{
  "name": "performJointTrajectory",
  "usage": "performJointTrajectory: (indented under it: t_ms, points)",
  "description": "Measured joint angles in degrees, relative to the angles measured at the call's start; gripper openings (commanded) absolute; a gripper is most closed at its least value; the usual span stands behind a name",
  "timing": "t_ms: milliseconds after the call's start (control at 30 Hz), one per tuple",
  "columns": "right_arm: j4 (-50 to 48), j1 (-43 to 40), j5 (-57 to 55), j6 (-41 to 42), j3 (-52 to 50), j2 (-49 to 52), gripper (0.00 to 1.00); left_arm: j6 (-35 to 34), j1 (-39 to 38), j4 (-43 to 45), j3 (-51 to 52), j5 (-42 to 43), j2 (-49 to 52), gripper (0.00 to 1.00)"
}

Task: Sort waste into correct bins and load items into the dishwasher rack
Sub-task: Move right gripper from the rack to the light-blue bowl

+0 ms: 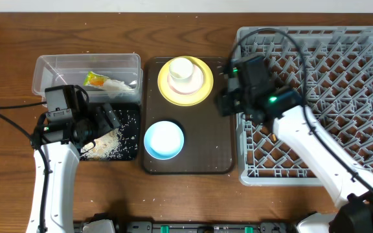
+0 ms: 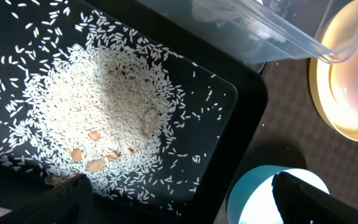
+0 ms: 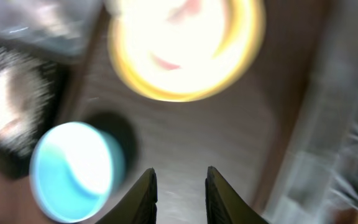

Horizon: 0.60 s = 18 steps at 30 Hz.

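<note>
Far left, on the wooden table [image 1: 5, 175]: the clear tub [image 1: 50, 68], with the snack wrapper [image 1: 96, 79] and the crumpled white wrapper [image 1: 118, 84] lying inside, side by side.

Just in front of the tub, the black tray [image 2: 229, 124], strewn with rice [image 2: 104, 118]. Heaped thickest in the middle, thinning to stray grains toward the edges. A few tan scraps [image 2: 95, 165] mixed in at the near side of the heap.

Above the black tray, the left claw [image 2: 179, 186]: jaws spread wide, nothing between them.

Next, just beside tub and black tray, the brown serving tray [image 1: 206, 136]. At its far end, the yellow plate [image 1: 203, 94], bearing the pink bowl [image 1: 188, 87], with the white cup [image 1: 181, 68] sitting in that. At its near end, the blue bowl [image 1: 164, 139], upright, close to the black tray's corner.

Over the serving tray's right edge, hard by the rack, the right claw [image 3: 179, 193]: pointing down, fingers a little apart, gripping nothing. Wrist view blurred, yet bare serving tray plain to see through the narrow gap, with plate ahead and blue bowl off to the side.

Far right, the rack [image 1: 342, 71]: grey, square, pegs upright, just beside the serving tray.
</note>
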State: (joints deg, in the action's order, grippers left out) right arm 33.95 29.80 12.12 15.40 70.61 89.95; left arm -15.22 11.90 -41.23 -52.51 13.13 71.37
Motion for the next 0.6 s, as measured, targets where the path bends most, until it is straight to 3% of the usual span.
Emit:
performJointTrajectory:
  t_ms: [67,200,600]
  points:
    - [-1.33,2.82,1.22,-1.70,0.00,0.00,0.24,0.02,0.00,0.07,0.00,0.00,0.00,0.95]
    - [-3.32,8.46,1.29,-4.83,0.00,0.02,0.10,0.00,0.00,0.11,0.00,0.00,0.00,0.95]
    - [-13.11,20.83,-3.06,-6.54,0.17,12.35,0.11,0.00,0.00,0.11,0.00,0.00,0.00,0.95]
